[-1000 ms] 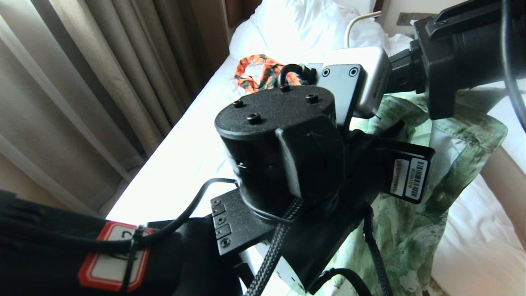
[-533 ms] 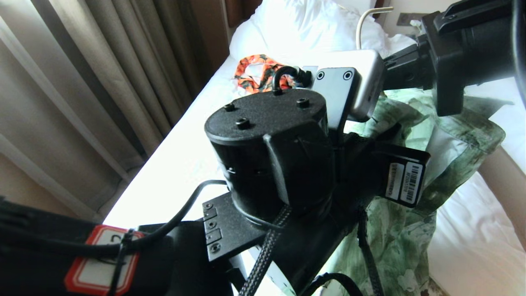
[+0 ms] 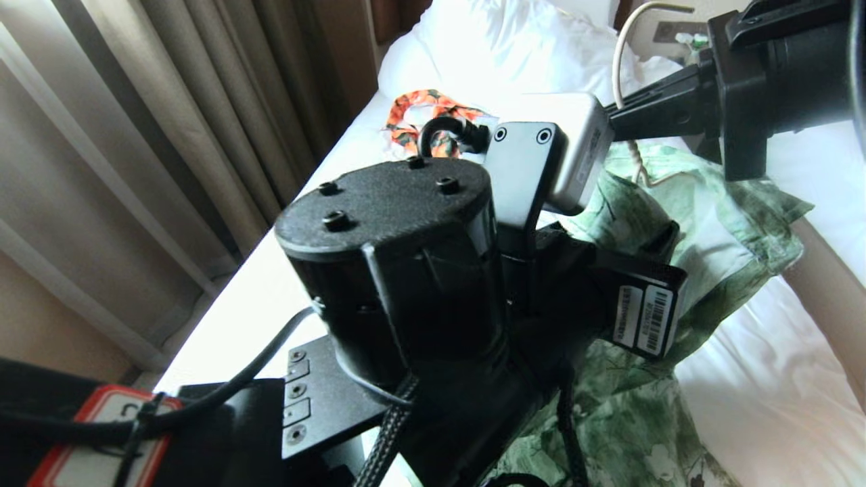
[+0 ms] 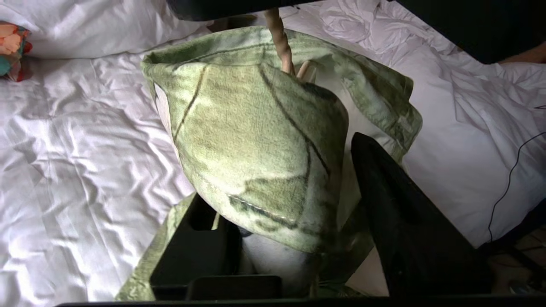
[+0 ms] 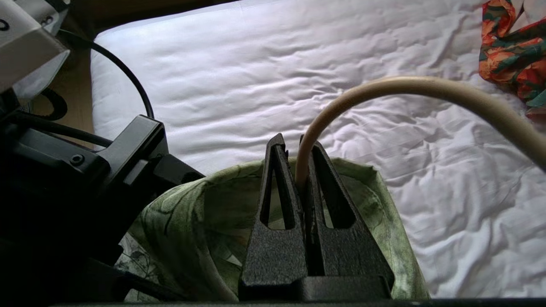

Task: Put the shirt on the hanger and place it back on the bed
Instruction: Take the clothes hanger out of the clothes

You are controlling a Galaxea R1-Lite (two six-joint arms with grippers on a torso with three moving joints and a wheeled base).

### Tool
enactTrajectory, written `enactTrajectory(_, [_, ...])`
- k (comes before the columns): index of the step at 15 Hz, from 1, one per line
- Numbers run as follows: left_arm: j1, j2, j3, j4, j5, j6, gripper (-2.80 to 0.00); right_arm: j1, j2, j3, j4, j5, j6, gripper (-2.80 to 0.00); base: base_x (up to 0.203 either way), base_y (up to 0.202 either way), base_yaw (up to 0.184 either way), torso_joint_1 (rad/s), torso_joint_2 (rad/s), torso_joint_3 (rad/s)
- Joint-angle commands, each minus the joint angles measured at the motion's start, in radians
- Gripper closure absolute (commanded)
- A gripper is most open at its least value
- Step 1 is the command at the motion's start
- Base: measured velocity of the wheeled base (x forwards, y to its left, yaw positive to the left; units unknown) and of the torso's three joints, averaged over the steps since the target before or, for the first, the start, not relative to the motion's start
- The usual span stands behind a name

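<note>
Left gripper (image 4: 294,238) spread open, shirt (image 4: 256,140) draped right between its fingers. Further right, right gripper (image 5: 298,162) pinched on the hanger (image 5: 409,87) neck, holding it upright above the bed (image 5: 256,68); clearly the farther arm.

Large bed with wrinkled white sheets (image 3: 284,284), running along beige curtain side. Big white pillow (image 3: 500,47) at head end. Orange-and-dark-green patterned garment (image 3: 433,118) bunched on sheet just below pillow, near curtain-side edge. Lower part of light green streaky floral shirt (image 3: 629,426) draped onto sheet toward near end. Sheet creased all over, bright under window light.
</note>
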Motion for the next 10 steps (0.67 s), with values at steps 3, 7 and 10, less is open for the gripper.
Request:
enactTrajectory(3, [0.001, -0.07, 0.057, -0.003, 0.002, 0.003, -2.8, -0.006, -0.003, 0.0, 0.004, 0.0, -0.002, 0.0, 0.0, 0.0, 0.0, 0.0, 0.0, 0.0])
enactTrajectory(7, [0.024, -0.098, 0.13, -0.005, 0.005, 0.004, -2.8, -0.03, -0.01, 0.0, -0.003, -0.026, -0.001, 0.0, 0.0, 0.0, 0.0, 0.0, 0.0, 0.0])
enactTrajectory(10, [0.093, -0.11, 0.141, -0.005, 0.006, 0.004, -2.8, -0.041, -0.02, 0.0, -0.003, -0.026, 0.001, 0.0, 0.0, 0.0, 0.0, 0.0, 0.0, 0.0])
